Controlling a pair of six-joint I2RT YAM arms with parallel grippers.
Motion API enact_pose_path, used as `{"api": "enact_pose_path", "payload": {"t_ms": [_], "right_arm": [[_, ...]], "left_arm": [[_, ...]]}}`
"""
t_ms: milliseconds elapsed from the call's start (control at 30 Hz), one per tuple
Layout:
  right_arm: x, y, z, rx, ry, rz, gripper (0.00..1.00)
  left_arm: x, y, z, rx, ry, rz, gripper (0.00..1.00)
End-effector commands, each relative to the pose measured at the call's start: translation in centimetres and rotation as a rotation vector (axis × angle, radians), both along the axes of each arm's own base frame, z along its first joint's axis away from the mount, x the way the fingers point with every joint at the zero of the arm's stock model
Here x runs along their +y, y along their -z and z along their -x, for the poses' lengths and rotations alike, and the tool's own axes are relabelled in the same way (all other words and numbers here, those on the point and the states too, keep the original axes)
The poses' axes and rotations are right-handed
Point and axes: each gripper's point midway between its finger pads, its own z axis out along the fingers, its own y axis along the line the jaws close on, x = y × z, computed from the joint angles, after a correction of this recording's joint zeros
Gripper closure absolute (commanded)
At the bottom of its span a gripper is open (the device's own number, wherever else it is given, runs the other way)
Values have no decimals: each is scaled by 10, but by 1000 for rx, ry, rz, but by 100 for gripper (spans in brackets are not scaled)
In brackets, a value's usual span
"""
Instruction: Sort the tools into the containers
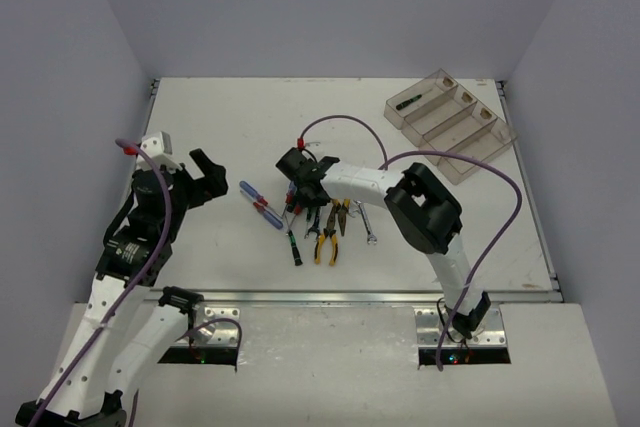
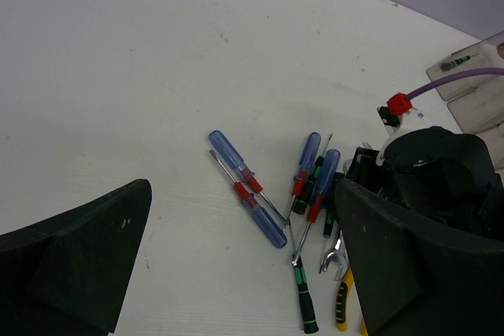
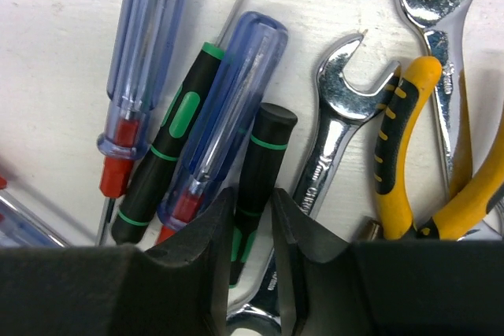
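**A:** Smoky plastic tray at the far right, what's in it?

**B:** just one lone screwdriver, in its leftmost bin. Other tools sit piled mid-table. Right gripper is clamped on a black-and-green handle in that pile, and the left gripper hangs spread wide beside it.

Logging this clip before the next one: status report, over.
Left hand open, holding nothing. Right hand shut on black-green screwdriver. Blue-handled screwdriver and wrench lying close alongside.
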Motion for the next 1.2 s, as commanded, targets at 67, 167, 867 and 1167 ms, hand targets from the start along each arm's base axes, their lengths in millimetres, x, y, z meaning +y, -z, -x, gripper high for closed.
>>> {"api": "enact_pose_path", "payload": {"t_ms": [67, 167, 867, 1167], "right_arm": [[-5, 9, -3, 7, 91, 6, 78], [-10, 15, 5, 30, 123, -3, 87], [-87, -137, -83, -194, 235, -304, 100], [-236, -159, -227, -315, 607, -419, 100]], "left_arm": [[-5, -15, -3, -60, 23, 8, 0], [-5, -15, -3, -63, 24, 9, 0], [-6, -12, -5, -50, 29, 5, 0], [-8, -10, -7, -38, 37, 1, 0]]}}
